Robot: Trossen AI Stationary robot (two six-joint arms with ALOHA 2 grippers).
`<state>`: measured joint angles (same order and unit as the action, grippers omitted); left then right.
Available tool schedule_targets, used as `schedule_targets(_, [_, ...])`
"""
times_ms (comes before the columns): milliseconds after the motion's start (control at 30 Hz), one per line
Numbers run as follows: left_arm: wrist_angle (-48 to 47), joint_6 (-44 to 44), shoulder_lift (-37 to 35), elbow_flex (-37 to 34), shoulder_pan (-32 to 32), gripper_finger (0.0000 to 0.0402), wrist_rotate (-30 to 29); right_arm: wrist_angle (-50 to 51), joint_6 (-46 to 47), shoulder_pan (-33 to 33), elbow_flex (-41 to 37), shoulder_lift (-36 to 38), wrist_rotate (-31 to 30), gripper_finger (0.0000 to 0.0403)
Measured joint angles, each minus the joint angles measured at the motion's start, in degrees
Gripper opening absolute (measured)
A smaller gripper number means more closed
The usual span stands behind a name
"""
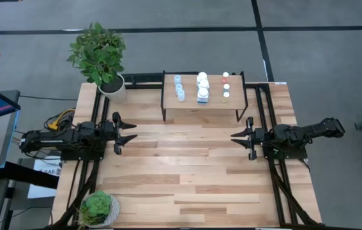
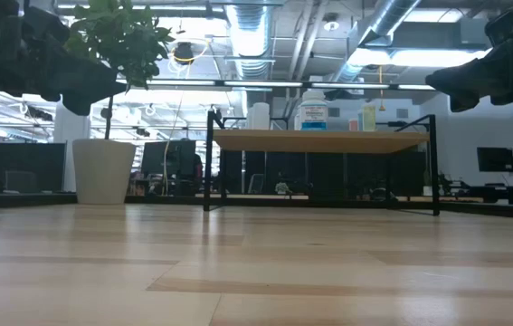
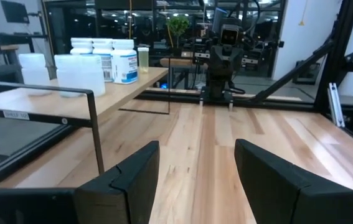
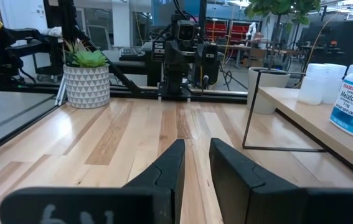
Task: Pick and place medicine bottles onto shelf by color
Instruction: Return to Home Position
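The shelf, a low light-wood board on thin black legs, stands at the table's far edge. On it the medicine bottles stand upright in three rows: pale bluish ones on the left, chunkier white ones in the middle, and small ones with coloured bodies on the right. My left gripper hovers level over the table's left side, half open and empty. My right gripper hovers level over the right side with a narrow gap between its fingers, also empty. The two grippers face each other.
A tall leafy plant in a white pot stands at the far left corner beside the shelf. A small succulent in a patterned pot sits at the near left corner. Bare wooden tabletop lies between the two grippers.
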<state>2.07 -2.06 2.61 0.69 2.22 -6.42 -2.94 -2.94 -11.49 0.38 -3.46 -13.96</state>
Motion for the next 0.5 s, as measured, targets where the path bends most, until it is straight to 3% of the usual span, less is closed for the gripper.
schedule_targets(500, [0.0, -0.68, 0.02, -0.02, 0.0, 0.0199, 0.0, -0.02, -0.11, 0.0, -0.02, 0.0, 0.0, 0.0098])
